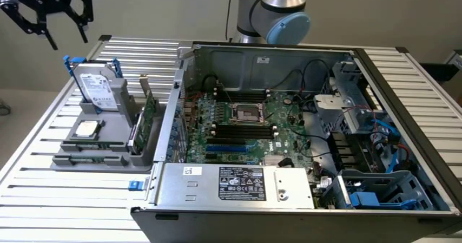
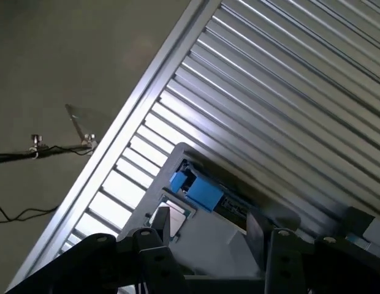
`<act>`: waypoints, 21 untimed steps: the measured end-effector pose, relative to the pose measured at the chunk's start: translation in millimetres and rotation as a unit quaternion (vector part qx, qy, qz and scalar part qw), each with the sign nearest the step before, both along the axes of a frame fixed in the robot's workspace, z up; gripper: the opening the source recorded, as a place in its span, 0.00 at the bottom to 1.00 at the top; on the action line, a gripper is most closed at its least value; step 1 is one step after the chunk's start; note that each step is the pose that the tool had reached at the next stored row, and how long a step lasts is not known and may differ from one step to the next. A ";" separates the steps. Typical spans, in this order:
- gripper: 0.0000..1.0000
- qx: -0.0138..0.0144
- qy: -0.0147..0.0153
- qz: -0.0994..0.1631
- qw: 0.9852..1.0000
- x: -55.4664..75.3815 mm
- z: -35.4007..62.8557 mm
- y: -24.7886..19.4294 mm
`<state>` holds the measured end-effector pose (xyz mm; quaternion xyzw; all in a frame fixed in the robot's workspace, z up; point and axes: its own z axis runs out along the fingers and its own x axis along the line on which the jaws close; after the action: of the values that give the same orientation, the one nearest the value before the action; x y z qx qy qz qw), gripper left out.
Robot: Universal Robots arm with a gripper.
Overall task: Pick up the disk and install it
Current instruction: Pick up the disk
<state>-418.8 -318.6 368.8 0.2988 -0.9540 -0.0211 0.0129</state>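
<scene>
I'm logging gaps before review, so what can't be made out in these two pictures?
1. Exterior view: the disk stands in the grey holder, whose wall hides its lower edge; its label print is too small to read.
2. Exterior view: the open end effector is cut off by the top edge.
3. Wrist view: the end effector's dark fingers cover part of the holder.

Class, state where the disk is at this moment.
In the exterior view the disk stands on edge in the gray holder on that view's left, beside the open computer case, with the gripper above it, apart.
</scene>
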 end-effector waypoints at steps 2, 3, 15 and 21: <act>0.62 0.001 0.000 0.018 1.000 0.0 -0.9 0.1; 0.62 0.001 0.000 0.027 1.000 -0.1 -1.4 0.1; 0.62 0.007 0.000 0.136 0.991 0.0 -5.9 0.0; 0.62 0.010 0.000 0.190 0.982 0.0 -8.8 0.0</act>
<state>-418.8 -318.6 360.0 0.4746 -0.8797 -0.0275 0.0138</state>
